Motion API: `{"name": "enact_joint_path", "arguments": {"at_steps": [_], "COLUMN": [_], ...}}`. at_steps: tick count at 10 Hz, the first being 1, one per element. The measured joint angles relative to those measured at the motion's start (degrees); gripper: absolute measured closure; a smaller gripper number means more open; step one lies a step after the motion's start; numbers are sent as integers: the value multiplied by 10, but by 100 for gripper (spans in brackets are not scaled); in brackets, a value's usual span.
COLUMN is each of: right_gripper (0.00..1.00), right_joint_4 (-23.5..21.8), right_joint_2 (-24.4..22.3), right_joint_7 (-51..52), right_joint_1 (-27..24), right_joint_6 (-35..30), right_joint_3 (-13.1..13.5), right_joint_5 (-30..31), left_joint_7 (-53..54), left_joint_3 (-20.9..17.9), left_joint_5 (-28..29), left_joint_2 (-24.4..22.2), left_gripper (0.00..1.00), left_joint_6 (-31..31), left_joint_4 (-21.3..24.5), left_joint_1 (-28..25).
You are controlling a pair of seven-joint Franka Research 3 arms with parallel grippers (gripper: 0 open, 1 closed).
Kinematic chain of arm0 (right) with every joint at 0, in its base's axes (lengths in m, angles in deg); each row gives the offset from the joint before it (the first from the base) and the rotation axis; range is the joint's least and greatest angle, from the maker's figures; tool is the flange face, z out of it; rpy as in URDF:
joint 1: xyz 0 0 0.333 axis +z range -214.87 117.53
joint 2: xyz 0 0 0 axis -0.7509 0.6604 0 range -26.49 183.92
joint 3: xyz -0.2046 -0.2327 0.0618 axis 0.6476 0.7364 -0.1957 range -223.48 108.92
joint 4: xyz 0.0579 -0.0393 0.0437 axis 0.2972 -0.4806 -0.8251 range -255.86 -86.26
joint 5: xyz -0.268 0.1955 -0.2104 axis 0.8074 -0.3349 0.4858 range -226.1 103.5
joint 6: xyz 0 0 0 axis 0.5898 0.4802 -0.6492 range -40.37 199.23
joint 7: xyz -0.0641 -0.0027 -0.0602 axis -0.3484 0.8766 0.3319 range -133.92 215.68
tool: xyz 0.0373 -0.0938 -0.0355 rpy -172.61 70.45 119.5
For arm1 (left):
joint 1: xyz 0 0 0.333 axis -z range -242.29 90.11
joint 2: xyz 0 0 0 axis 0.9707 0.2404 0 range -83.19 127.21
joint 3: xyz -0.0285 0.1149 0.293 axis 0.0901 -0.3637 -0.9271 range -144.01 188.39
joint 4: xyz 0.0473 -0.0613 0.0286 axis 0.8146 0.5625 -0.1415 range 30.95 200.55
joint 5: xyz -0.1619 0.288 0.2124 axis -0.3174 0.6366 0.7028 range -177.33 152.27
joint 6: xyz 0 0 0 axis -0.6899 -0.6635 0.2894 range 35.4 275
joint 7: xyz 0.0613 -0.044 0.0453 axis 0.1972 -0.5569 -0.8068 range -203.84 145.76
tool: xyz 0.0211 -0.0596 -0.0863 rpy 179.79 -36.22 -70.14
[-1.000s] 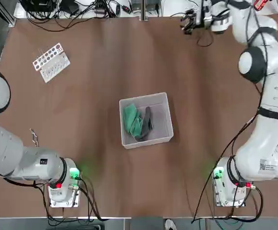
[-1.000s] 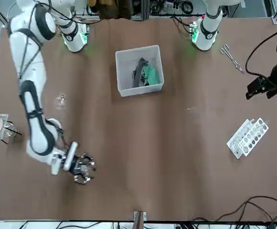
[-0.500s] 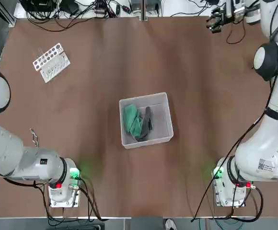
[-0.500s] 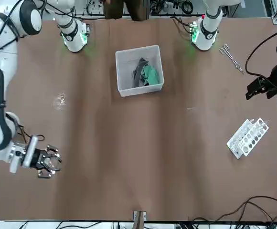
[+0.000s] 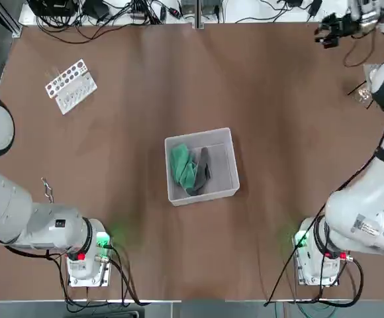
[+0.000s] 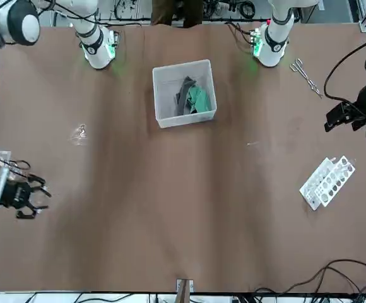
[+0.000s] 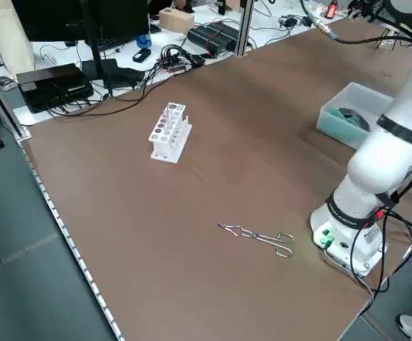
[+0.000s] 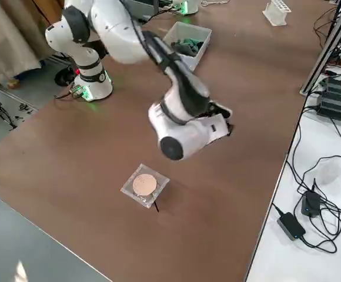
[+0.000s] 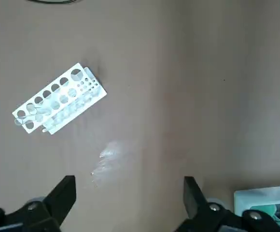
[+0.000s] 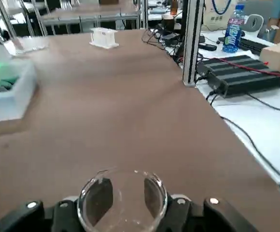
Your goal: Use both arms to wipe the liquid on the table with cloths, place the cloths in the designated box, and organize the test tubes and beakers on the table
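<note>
Cloths are already in the box, so I'm on tidying glassware: my right jaws are closed on a clear beaker at the table's far right corner, left jaws hang open and empty, next I need a gentle set-down spot.

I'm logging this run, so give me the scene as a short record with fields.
cloths: green and grey, both in the box
rack: white, far left part of the table
right hand: far right corner, shut on a clear beaker
left hand: open, high above the table near the rack
tongs: lying by the left arm's base
disc on stand: near the right edge
</note>
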Motion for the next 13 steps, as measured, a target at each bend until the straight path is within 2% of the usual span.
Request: {"name": "enact_joint_path", "arguments": {"at_steps": [3, 7, 10, 13], "right_gripper": [60, 59, 59, 59], "right_joint_4": [20, 23, 41, 59], "right_joint_2": [0, 2, 14, 39], "right_joint_7": [-13, -23, -26, -26], "right_joint_1": [-73, -150, -198, -222], "right_joint_6": [-81, -124, -124, -95], "right_joint_3": [0, 0, 1, 0], "right_joint_5": [22, 47, 50, 51], "left_joint_7": [0, 0, -1, -2], "left_joint_3": [0, 0, 0, 0], "left_joint_5": [0, 0, 0, 0], "left_joint_2": [1, 2, 4, 5], "left_gripper": [2, 2, 2, 2], "left_joint_6": [0, 0, 0, 0], "left_joint_4": [0, 0, 0, 0], "left_joint_1": [0, 0, 1, 1]}}
